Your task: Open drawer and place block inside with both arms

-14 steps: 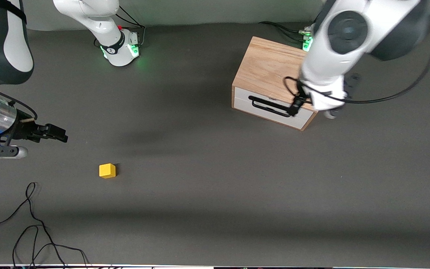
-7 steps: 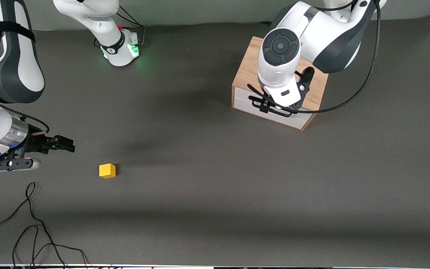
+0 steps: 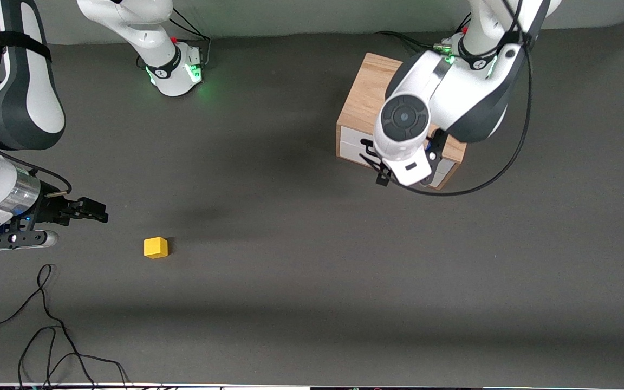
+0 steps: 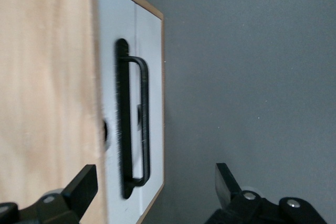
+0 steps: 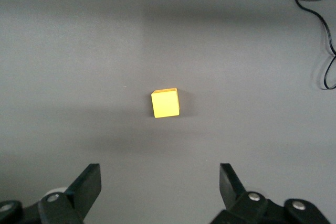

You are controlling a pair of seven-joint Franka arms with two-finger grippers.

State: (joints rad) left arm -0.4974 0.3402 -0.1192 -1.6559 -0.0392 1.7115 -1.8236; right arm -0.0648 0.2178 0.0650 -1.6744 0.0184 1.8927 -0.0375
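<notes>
The yellow block [image 3: 156,247] lies on the grey table toward the right arm's end. It also shows in the right wrist view [image 5: 166,103]. My right gripper [image 3: 101,214] is open and empty well above the table beside the block, a short way from it [image 5: 160,182]. The oak cabinet [image 3: 369,97] stands near the left arm's base. Its white drawer [image 4: 152,51] is closed, with the black handle [image 4: 134,124] on its front. My left gripper [image 4: 156,182] is open and empty over the cabinet's front edge, one finger over the top, the other over the table. In the front view my left wrist hides it.
A loose black cable [image 3: 46,325] lies on the table nearer the front camera than the right gripper, at the right arm's end. It also shows in the right wrist view [image 5: 315,3]. The two green-lit bases [image 3: 174,70] stand along the back edge.
My left arm has swung from beside the cabinet to over its front, above the handle. My right gripper edged toward the block, then held still. The block and drawer have not moved.
</notes>
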